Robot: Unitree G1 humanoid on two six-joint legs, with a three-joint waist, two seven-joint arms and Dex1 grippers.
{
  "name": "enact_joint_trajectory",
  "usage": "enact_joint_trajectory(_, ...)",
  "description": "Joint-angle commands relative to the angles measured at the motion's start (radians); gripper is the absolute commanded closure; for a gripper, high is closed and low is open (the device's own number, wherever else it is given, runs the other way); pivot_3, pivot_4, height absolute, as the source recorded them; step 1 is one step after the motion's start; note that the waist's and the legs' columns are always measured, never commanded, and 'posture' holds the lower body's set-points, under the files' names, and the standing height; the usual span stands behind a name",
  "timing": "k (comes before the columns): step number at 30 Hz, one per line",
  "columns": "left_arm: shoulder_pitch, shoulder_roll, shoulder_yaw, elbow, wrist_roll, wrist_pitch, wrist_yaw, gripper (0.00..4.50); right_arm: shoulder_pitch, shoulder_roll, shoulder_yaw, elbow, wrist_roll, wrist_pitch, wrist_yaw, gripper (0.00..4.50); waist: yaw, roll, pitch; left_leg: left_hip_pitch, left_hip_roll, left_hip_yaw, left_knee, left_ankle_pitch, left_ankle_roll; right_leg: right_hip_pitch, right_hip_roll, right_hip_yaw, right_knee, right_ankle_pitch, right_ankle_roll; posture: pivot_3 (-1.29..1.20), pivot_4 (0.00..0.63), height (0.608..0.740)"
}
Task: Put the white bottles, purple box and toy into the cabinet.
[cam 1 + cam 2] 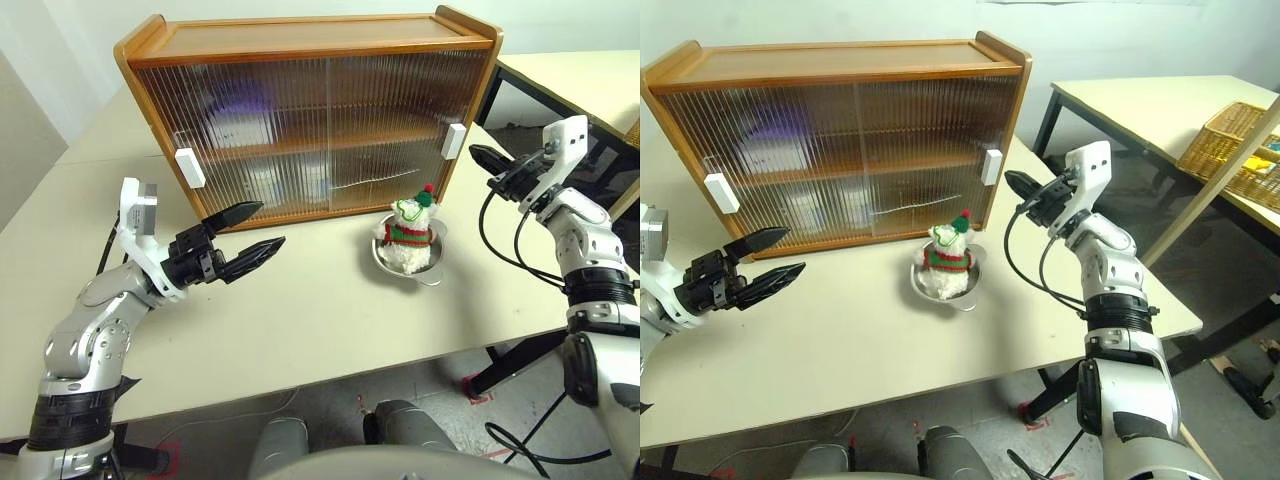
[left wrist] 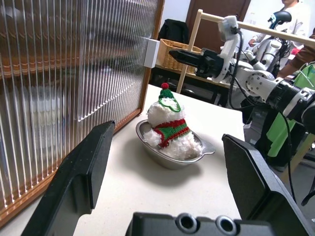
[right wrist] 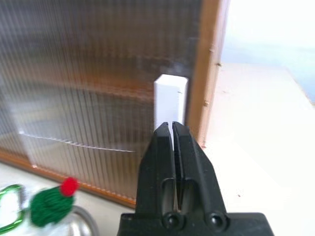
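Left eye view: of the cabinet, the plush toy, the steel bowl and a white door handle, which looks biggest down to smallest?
1. Cabinet
2. Steel bowl and plush toy: alike, unranked.
3. Right-hand door handle

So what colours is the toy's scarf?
Red and green stripes on the toy; clearest in the left wrist view.

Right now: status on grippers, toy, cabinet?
Left gripper open, idle. Right gripper shut, empty, aimed at right door handle. Toy sits in steel bowl outside cabinet. Both doors closed, blocking entry.
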Motion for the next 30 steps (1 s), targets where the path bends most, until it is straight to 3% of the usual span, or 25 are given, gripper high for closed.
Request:
enact_joint_trajectory(1,0.006,0.003,0.000,0.010,0.032,-0.023,-0.004,0.00,-0.052,0.003,-0.002,0.110,-0.054,-0.034,-0.048,4.48,0.000,0.001,0.000,0.000,0.000,-0.001,-0.001,0.000,0.000,0.000,0.000,0.000,0.000,0.000,0.000,-0.05,0.000,0.740)
enact_joint_trajectory(11,-0.001,-0.006,-0.007,0.016,0.051,-0.044,0.000,0.00,-0.153,0.036,-0.007,0.280,-0.091,-0.100,-0.089,4.48,0.000,0.002,0.000,0.000,0.000,-0.002,-0.005,0.001,0.001,-0.001,0.000,0.000,0.000,0.000,0.000,-0.05,0.000,0.740)
enact_joint_trajectory(30,-0.021,-0.017,-0.018,0.019,0.053,-0.039,0.014,0.00,-0.178,0.124,0.008,0.259,-0.105,-0.099,-0.071,4.48,-0.005,0.002,0.000,0.000,0.000,-0.007,-0.005,0.001,0.001,-0.001,0.001,-0.002,0.000,0.001,0.000,-0.05,0.000,0.740)
